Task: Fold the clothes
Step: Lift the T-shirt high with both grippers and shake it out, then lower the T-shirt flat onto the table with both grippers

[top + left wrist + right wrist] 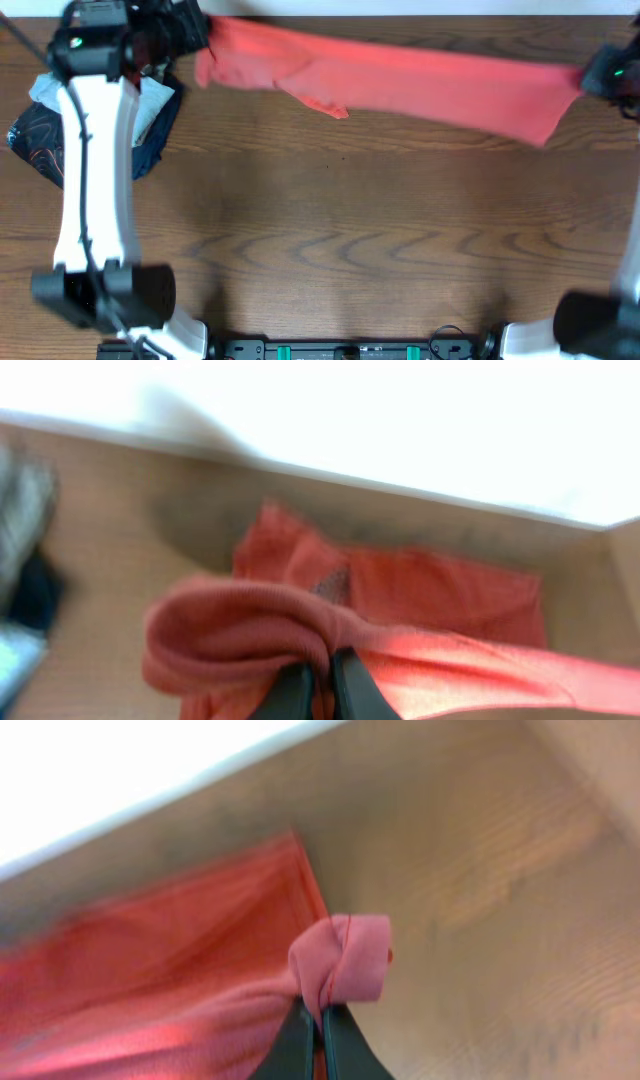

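The coral-red T-shirt (400, 80) hangs stretched in a long band across the far part of the table, held between both grippers. My left gripper (190, 45) is shut on its left end; in the left wrist view the fingers (320, 672) pinch a bunched fold of the shirt (430, 600). My right gripper (590, 80) is shut on its right end; in the right wrist view the fingers (318, 1020) pinch a rolled edge of the shirt (160, 990). The lettering and tag are hidden.
A heap of light-blue, navy and black patterned garments (40, 125) lies at the far left, under the left arm. The wooden table (350, 230) runs to a white far edge (420, 440).
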`<state>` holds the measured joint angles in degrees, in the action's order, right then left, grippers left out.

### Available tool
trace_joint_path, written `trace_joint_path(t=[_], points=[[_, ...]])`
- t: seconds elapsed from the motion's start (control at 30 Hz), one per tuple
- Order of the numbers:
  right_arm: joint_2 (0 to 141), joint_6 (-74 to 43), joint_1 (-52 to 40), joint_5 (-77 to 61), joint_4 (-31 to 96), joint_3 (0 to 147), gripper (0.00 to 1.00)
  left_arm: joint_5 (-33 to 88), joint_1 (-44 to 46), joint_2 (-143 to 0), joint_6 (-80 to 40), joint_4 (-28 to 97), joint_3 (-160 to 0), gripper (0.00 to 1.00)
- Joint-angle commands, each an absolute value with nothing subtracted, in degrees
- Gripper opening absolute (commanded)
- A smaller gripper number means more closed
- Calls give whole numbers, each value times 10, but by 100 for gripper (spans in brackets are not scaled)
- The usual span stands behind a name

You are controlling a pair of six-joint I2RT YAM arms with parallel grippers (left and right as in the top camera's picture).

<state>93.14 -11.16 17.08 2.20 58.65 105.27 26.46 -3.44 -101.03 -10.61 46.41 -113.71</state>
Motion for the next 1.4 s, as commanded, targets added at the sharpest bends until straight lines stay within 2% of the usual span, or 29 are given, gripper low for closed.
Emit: trace_joint_path(t=[0.0,0.3,0.53,0.83,1.03,1.2,1.37], points=[[838,-115,189,32,536,1067,1,229,-55,-920,-101,423,-1166,6],[704,-90,189,35,392,1067,1,194,-55,-794,-101,323,-1166,6],[662,-89,190,132,326,1067,1,153,-55,-735,-101,310,-1166,6],[710,-86,190,130,328,1067,1,154,-55,-778,-101,307,-1165,6],[785,-81,190,73,330,1067,1,154,-54,-853,-102,289,-1165,6],[862,-81,189,33,288,1067,1,156,-54,-933,-113,175,-1165,6],[924,-102,188,-18,146,1067,1,156,-54,-1009,-143,-24,-1165,6]])
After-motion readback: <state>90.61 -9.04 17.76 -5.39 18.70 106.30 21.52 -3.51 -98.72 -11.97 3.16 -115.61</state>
